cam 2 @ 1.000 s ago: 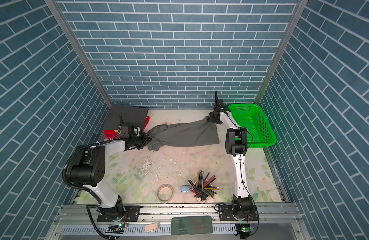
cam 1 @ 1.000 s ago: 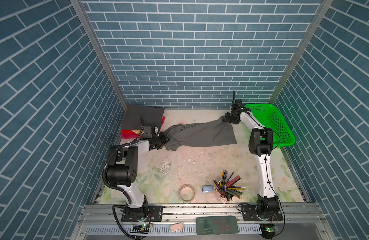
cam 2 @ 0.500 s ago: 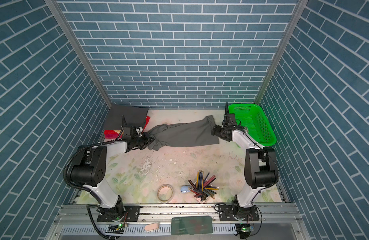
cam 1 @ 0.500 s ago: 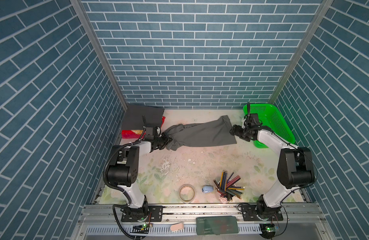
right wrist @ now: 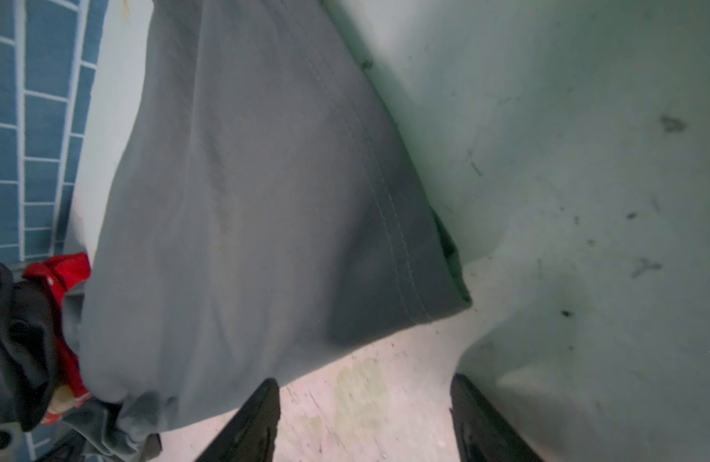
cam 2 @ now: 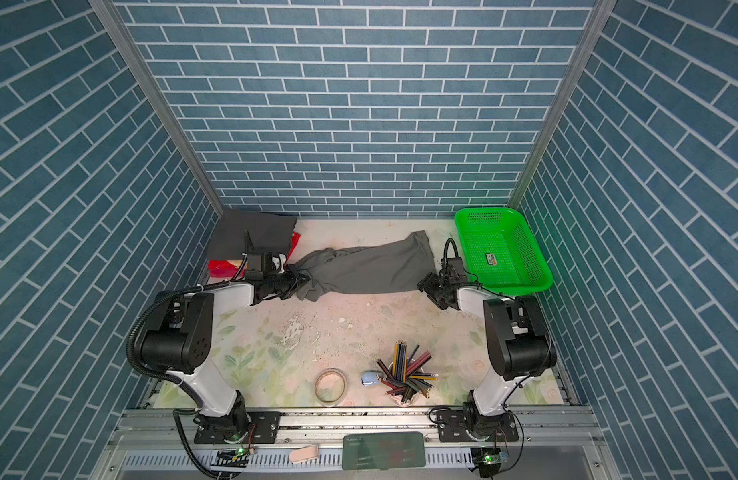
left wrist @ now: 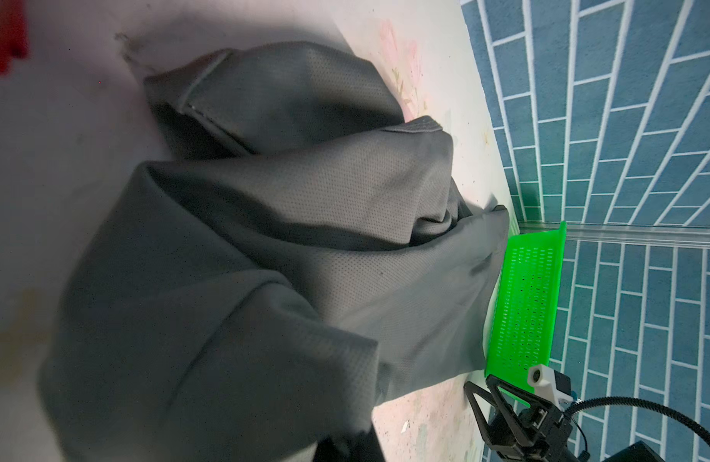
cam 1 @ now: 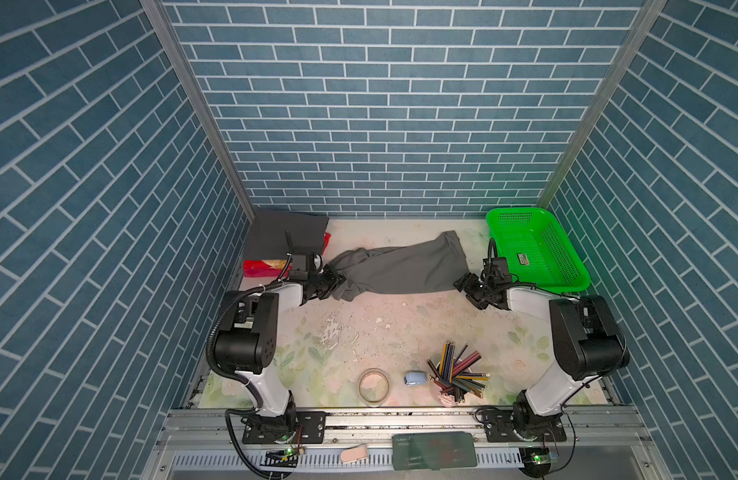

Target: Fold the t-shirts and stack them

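grey tee stretched l-r: left grip on it, right grip free

mid-grey t-shirt point(cam 1: 400, 270) lies on the table point(cam 1: 380, 328) at far centre, between the two grippers. left gripper point(cam 1: 335, 283) is at the tee's left end, jaws closed tight on the bunched cloth there, w/ folds piled up right at the grip. right gripper point(cam 1: 464, 286) sits just beside the tee's near-right corner, jaws apart w/ bare table between them and nothing held. in the right wrist view one finger point(right wrist: 261, 412) is at the cloth edge, can't tell if touching.

tee's long axis runs l-r across the table, slightly tilted. the narrow twisted end is at left and the wide hem end at right, hem facing the green basket point(cam 1: 546, 286). the far-right hem corner sits further back than the near-right one.

charcoal t-shirt point(cam 1: 284, 235) lies flat in the far-left corner, just behind the left gripper. a red t-shirt pokes out from under its near edge. it's close to the grey tee's left end, can't tell if touching.
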